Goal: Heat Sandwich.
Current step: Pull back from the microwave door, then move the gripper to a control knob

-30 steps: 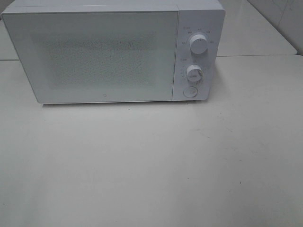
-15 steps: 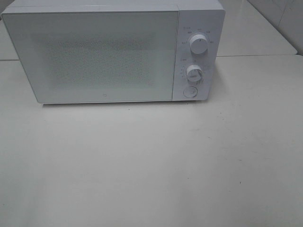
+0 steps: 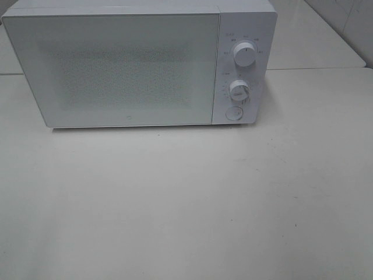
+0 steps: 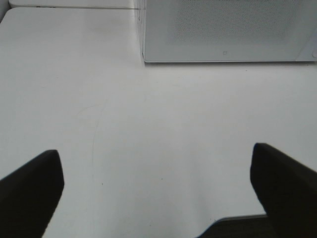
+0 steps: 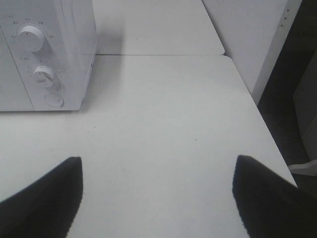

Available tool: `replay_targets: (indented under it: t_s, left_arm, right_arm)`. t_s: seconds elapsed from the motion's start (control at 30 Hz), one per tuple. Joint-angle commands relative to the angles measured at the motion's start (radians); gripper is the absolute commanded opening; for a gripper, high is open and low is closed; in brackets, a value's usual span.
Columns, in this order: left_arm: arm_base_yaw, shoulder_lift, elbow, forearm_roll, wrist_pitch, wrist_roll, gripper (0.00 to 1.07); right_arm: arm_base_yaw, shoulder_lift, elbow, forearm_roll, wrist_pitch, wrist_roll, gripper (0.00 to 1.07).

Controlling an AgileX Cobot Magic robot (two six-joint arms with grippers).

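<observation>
The sandwich is out of view in every frame. A white microwave (image 3: 140,64) stands at the back of the white table (image 3: 186,204) with its door shut, two knobs and a round button (image 3: 233,114) on its right panel. Neither arm shows in the exterior high view. In the left wrist view my left gripper (image 4: 156,186) hangs open over bare table in front of the microwave's (image 4: 223,29) lower left corner, holding nothing. In the right wrist view my right gripper (image 5: 157,191) is open and empty over the table, to the right of the microwave's control panel (image 5: 42,54).
The table's right edge (image 5: 262,119) runs close to the right gripper, with a dark gap and a white wall panel (image 5: 252,39) beyond. A second table surface (image 3: 315,41) lies behind the microwave.
</observation>
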Motion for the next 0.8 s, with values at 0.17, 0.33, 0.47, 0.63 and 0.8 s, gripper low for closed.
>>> replay_targets:
  t_s: [0.17,0.33,0.47,0.63,0.8]
  left_arm:
    - [0.002,-0.024,0.003,-0.008,-0.013,-0.006,0.97]
    - [0.002,-0.024,0.003,-0.008,-0.013,-0.006,0.97]
    - [0.002,-0.024,0.003,-0.008,-0.013,-0.006,0.97]
    - [0.002,-0.024,0.003,-0.008,-0.013,-0.006,0.97]
    - [0.002,-0.024,0.003,-0.008,-0.013,-0.006,0.97]
  right_arm:
    - [-0.007,0.152,-0.005,-0.001,-0.209,0.012,0.80]
    - [-0.007,0.264,-0.005,-0.001,-0.314,0.032,0.80]
    - [-0.007,0.356,-0.005,-0.001,-0.387,0.050,0.79]
    - [-0.007,0.464,-0.005,-0.001,-0.477,0.050,0.78]
    - [-0.007,0.574,-0.005,0.000,-0.589,0.054,0.76]
